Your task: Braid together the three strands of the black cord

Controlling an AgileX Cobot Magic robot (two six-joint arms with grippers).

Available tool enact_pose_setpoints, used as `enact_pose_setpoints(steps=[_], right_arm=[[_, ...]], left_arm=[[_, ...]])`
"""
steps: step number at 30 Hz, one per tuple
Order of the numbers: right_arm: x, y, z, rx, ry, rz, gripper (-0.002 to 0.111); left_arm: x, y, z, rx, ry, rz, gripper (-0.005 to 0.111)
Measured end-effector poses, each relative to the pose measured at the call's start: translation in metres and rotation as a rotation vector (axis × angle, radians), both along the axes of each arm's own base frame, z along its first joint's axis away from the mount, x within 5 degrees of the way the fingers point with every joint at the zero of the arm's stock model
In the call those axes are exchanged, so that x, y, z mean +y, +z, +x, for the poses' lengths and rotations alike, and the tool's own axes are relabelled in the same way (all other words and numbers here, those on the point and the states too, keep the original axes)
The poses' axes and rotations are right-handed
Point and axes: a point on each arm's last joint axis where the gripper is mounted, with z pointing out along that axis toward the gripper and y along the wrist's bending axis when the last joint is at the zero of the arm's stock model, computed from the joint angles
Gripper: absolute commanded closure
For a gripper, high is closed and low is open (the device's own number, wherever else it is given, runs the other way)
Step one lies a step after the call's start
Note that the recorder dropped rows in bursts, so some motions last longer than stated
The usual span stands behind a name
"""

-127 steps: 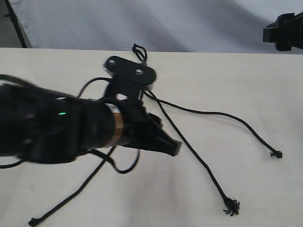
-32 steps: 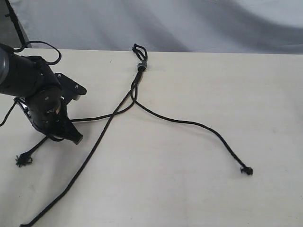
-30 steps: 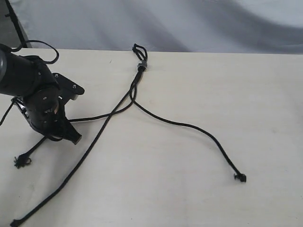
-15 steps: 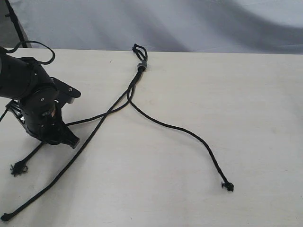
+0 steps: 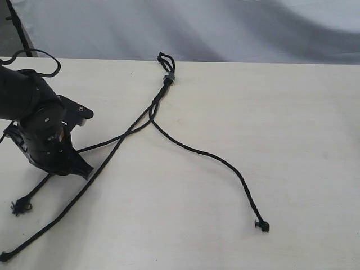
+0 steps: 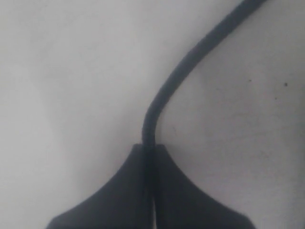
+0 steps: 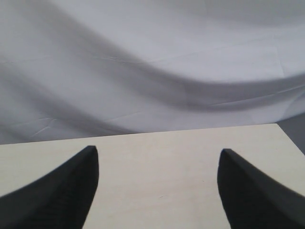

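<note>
The black cord lies on the table with its short loop (image 5: 165,58) and grey band (image 5: 167,77) at the far edge. From the band the three strands fan out toward the near side. One strand (image 5: 219,161) curves right to a knotted tip (image 5: 262,226). A second strand (image 5: 84,191) runs straight to the near left corner. My left gripper (image 5: 79,167) is shut on the third strand (image 5: 107,142), whose frayed tip (image 5: 21,207) trails past it. In the left wrist view this strand (image 6: 159,95) rises from my closed left gripper (image 6: 148,146). My right gripper (image 7: 157,160) is open and empty.
A pale wooden table (image 5: 281,124) carries the cord, and a grey cloth backdrop (image 5: 225,28) hangs behind its far edge. The left arm's glossy cable (image 5: 34,53) loops above its wrist. The right wrist view shows table (image 7: 157,191) and backdrop (image 7: 152,71); the right arm is outside the exterior view.
My left gripper has drawn back to the left and toward the near edge with the strand in it. The cord's strands have followed, and the right strand's tip has slid left and nearer.
</note>
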Motion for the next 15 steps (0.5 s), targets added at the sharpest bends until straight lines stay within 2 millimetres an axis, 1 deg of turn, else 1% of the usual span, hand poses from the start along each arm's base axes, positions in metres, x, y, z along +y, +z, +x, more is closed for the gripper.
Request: enact_pose_setpoints(steps=[9,11,15], right_arm=[[0.0,0.0,0.0,-0.001,-0.003,0.013,0.041],[0.0,0.0,0.0,-0.002,-0.004,0.015,0.041],[0.0,0.0,0.0,-0.002,-0.004,0.015,0.041]], left_arm=[[0.0,-0.0012,-0.0024,0.002,-0.073,0.002,0.105],[-0.0002,-0.0016,-0.0026,0.002,-0.074,0.0,0.1],[-0.0013,-0.0011,-0.0019,-0.009,-0.065,-0.023,0.08]])
